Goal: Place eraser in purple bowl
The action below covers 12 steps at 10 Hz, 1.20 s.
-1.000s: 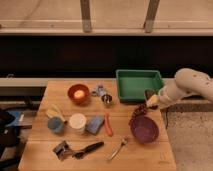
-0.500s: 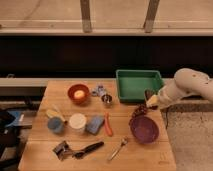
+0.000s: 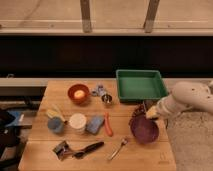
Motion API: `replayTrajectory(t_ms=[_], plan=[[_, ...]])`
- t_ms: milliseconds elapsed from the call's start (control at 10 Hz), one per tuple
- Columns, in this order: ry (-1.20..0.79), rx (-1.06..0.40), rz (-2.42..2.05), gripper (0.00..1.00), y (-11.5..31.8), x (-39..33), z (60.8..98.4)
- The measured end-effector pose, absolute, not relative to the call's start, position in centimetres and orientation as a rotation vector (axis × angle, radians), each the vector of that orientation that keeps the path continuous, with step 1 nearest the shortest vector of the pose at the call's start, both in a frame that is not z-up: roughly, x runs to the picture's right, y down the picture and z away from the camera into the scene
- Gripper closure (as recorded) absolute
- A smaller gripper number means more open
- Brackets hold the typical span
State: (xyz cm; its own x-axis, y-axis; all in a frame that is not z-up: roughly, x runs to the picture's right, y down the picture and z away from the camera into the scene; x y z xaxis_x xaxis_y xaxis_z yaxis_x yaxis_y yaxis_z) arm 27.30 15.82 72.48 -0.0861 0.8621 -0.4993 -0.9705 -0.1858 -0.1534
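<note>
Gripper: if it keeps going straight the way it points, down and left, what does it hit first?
Probably the purple bowl. The gripper, shut, sits at the bowl's upper right rim with nothing visible between; depth is hard to judge, so it could meet the table beside it.

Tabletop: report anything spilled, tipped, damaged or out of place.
Nothing stands out. The purple bowl and orange bowl sit upright on the table, with nothing spilled. The gripper, shut, hangs at the purple bowl's far rim beside the green tray.
</note>
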Motion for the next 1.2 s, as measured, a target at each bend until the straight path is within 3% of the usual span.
replayTrajectory(t_ms=[300, 600, 1000, 1100, 1200], plan=[[0.247, -0.564, 1.702, 0.98, 19.5, 28.3, 70.1], [0.261, -0.633, 1.699, 0.69, 22.5, 26.3, 71.1], [0.248, -0.703, 1.684, 0.31, 23.3, 24.3, 72.5], [0.241, -0.716, 1.674, 0.22, 23.2, 23.8, 72.7], [0.237, -0.722, 1.667, 0.21, 23.1, 23.6, 72.7]])
